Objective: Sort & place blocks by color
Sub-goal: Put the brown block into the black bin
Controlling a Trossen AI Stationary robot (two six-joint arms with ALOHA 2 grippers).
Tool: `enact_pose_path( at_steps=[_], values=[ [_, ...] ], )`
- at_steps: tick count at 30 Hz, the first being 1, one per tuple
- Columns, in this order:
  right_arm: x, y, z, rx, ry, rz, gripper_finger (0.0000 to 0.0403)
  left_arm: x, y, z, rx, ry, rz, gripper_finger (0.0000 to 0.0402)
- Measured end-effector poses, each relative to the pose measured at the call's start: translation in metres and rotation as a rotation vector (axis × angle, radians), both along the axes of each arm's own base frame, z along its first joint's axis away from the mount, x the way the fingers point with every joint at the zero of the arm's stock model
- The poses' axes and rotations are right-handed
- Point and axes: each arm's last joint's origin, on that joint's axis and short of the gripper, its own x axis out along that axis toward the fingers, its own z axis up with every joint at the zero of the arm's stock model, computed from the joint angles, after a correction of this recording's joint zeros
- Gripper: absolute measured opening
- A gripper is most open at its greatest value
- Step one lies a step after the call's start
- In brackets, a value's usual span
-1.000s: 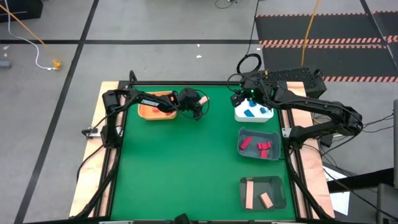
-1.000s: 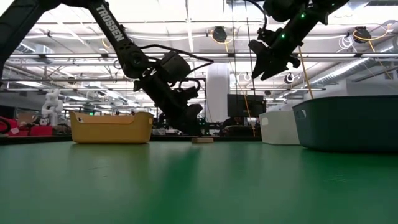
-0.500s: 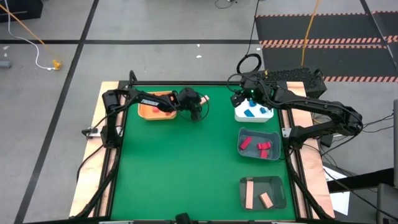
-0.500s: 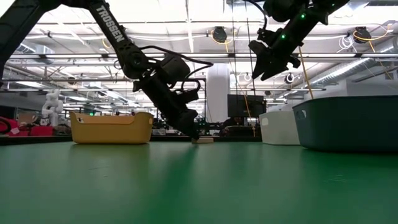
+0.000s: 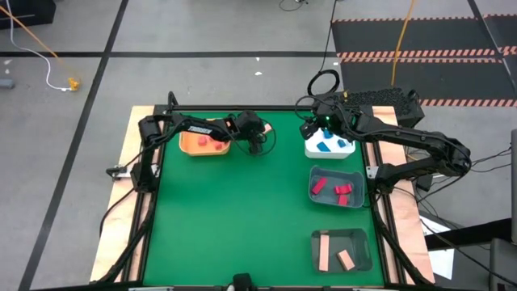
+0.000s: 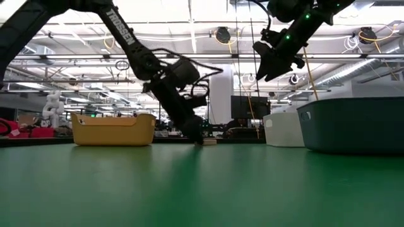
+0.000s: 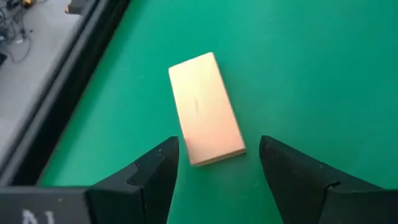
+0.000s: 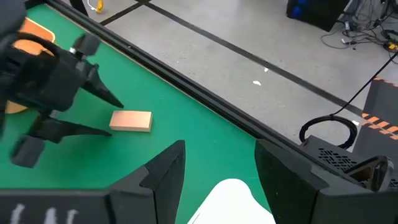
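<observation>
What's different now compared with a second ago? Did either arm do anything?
The left tool has reached farther toward the table's back edge and dropped lower, so its open fingers now sit either side of the near end of the tan block, not yet gripping it. The block has not moved. The right tool stayed hanging, open, above the white tray.

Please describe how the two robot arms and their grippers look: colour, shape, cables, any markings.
Both arms are black, made of jointed tubular links with loose black cables looping near the wrists. The left arm carries white "TROSSEN" lettering. The left gripper has two dark, wedge-shaped fingers. The right gripper looks alike; a green light glows near its wrist.
</observation>
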Motion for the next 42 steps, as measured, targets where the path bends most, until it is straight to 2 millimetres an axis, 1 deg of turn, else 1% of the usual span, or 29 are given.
enact_pose_path(
  at_steps=[3, 7, 12, 15, 17, 20, 24, 27, 36, 39, 42],
  values=[
    [0.000, 0.000, 0.000, 0.001, 0.000, -0.001, 0.0185, 0.002, 0.001, 0.006, 0.022, 0.018, -0.009, 0.0227],
    [0.000, 0.000, 0.000, 0.004, 0.002, 0.000, 0.0185, 0.000, 0.002, 0.004, 0.012, 0.033, -0.010, 0.0227],
    [0.000, 0.000, -0.001, 0.006, 0.006, 0.001, 0.0185, -0.003, 0.008, 0.004, -0.008, 0.023, -0.017, 0.0227],
    [0.000, 0.000, -0.001, 0.006, 0.006, 0.002, 0.0185, -0.004, 0.013, 0.007, -0.036, 0.033, -0.034, 0.0223],
    [0.000, 0.000, -0.001, 0.004, 0.007, 0.002, 0.0185, -0.002, 0.016, 0.011, -0.052, 0.056, -0.050, 0.0208],
    [0.000, 0.000, -0.001, -0.004, 0.019, 0.012, 0.0185, 0.003, 0.022, 0.009, -0.073, 0.111, -0.061, 0.0176],
    [0.000, 0.000, -0.001, -0.004, 0.020, 0.012, 0.0185, 0.012, 0.028, 0.011, -0.087, 0.174, -0.055, 0.0132],
    [0.000, 0.000, -0.001, -0.005, 0.020, 0.011, 0.0185, 0.014, 0.029, 0.011, -0.092, 0.197, -0.053, 0.0115],
    [0.000, 0.000, -0.001, -0.008, 0.025, 0.015, 0.0185, 0.014, 0.030, 0.012, -0.091, 0.191, -0.052, 0.0119],
    [-0.001, 0.000, -0.001, -0.008, 0.026, 0.016, 0.0185, 0.011, 0.029, 0.020, -0.084, 0.191, -0.046, 0.0120],
    [-0.001, 0.000, -0.001, -0.009, 0.029, 0.018, 0.0185, 0.008, 0.028, 0.039, -0.073, 0.158, -0.036, 0.0120]
  ],
)
